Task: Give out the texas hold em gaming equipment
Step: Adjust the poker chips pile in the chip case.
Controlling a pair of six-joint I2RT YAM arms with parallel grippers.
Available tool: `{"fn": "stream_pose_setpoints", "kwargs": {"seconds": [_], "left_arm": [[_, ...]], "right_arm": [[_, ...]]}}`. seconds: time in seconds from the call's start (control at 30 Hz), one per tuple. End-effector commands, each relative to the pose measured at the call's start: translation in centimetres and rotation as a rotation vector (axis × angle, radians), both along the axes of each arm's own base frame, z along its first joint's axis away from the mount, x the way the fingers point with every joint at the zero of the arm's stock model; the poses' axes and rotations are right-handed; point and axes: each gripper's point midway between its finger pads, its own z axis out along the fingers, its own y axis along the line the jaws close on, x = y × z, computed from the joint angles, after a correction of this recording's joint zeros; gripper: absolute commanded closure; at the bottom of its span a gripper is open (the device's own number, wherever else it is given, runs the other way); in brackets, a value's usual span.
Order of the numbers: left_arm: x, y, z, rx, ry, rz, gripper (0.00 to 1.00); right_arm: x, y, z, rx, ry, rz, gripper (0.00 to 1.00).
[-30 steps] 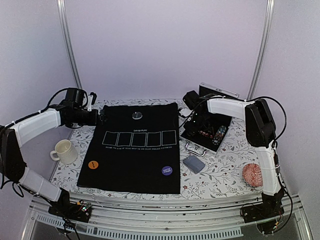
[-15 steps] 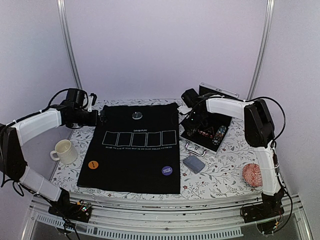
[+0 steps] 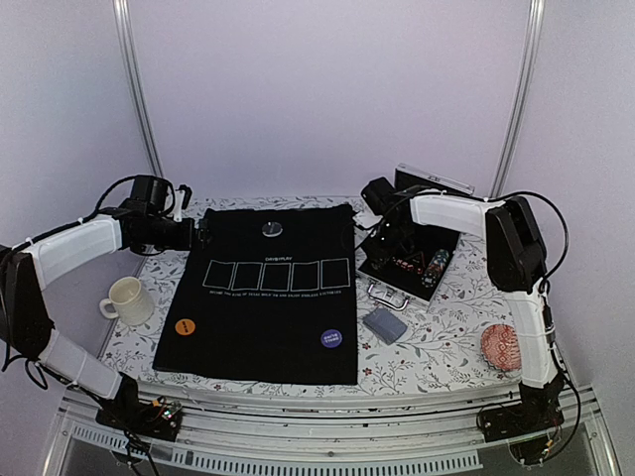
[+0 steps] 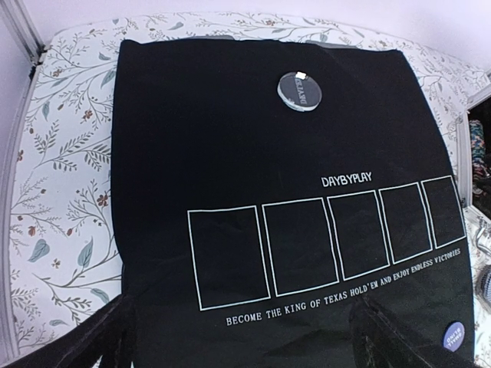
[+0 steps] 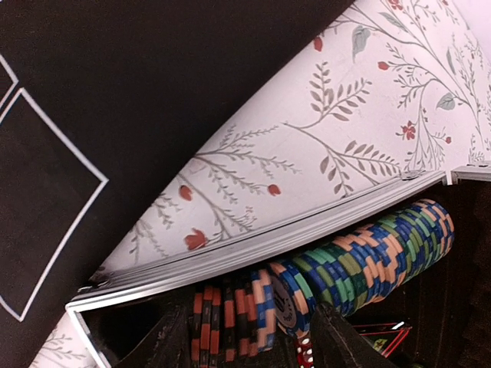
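Multicoloured poker chips (image 5: 368,245) are stacked on edge just inside the aluminium rim of an open black case (image 5: 253,247). Several are straddled by the right end effector (image 5: 253,313), fingers (image 5: 178,341) apart; clamping cannot be told. Bare floral desk (image 5: 307,130) separates rim from black fabric mat (image 5: 92,92). The left end effector (image 4: 239,307) is spread wide at the mat's far left corner.

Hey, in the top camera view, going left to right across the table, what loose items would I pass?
cream mug → orange button disc → silver button disc → purple button disc → blue-grey card deck → red patterned disc
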Motion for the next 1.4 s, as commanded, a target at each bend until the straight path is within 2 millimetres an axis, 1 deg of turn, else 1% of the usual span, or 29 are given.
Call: {"fn": "stream_pose_setpoints", "kwargs": {"seconds": [0.0, 0.1, 0.23, 0.43, 0.7, 0.77, 0.87, 0.97, 1.1, 1.27, 1.37], "left_arm": [[0.0, 0.4, -0.5, 0.006, 0.012, 0.000, 0.02], [0.0, 0.4, -0.4, 0.005, 0.012, 0.001, 0.02], [0.0, 0.3, -0.4, 0.001, 0.012, -0.004, 0.02], [-0.1, 0.2, -0.5, -0.002, 0.015, -0.007, 0.02], [-0.1, 0.0, -0.6, -0.008, 0.020, -0.014, 0.02], [-0.1, 0.0, -0.6, -0.008, 0.019, -0.014, 0.02], [-0.1, 0.0, -0.6, -0.009, 0.020, -0.016, 0.02], [-0.1, 0.0, -0.6, -0.009, 0.019, -0.018, 0.02], [-0.2, -0.1, -0.6, -0.010, 0.019, -0.019, 0.02], [-0.2, 0.0, -0.5, -0.008, 0.018, -0.018, 0.02], [-0.2, 0.0, -0.5, -0.009, 0.019, -0.019, 0.02]], "right_arm": [[-2.8, 1.5, 0.7, 0.050, 0.073, 0.058, 0.46], [-2.5, 1.4, 1.4, 0.049, 0.049, 0.050, 0.46], [-2.0, 0.8, 1.7, 0.020, 0.021, 0.031, 0.45], [-1.0, -0.4, 1.7, -0.043, -0.012, -0.003, 0.38], [-0.6, 0.2, 3.6, -0.006, -0.041, 0.012, 0.33], [-0.6, 0.1, 3.8, -0.005, -0.044, 0.010, 0.31], [-0.4, -0.4, 3.2, -0.016, -0.033, 0.005, 0.26], [-0.4, -0.9, 2.4, -0.024, -0.013, 0.002, 0.25], [-0.7, -0.5, 1.4, -0.016, 0.022, 0.030, 0.31], [-0.8, -0.7, -0.4, -0.033, 0.053, 0.032, 0.35], [-0.6, -0.5, -1.0, -0.033, 0.058, 0.036, 0.39]]}}
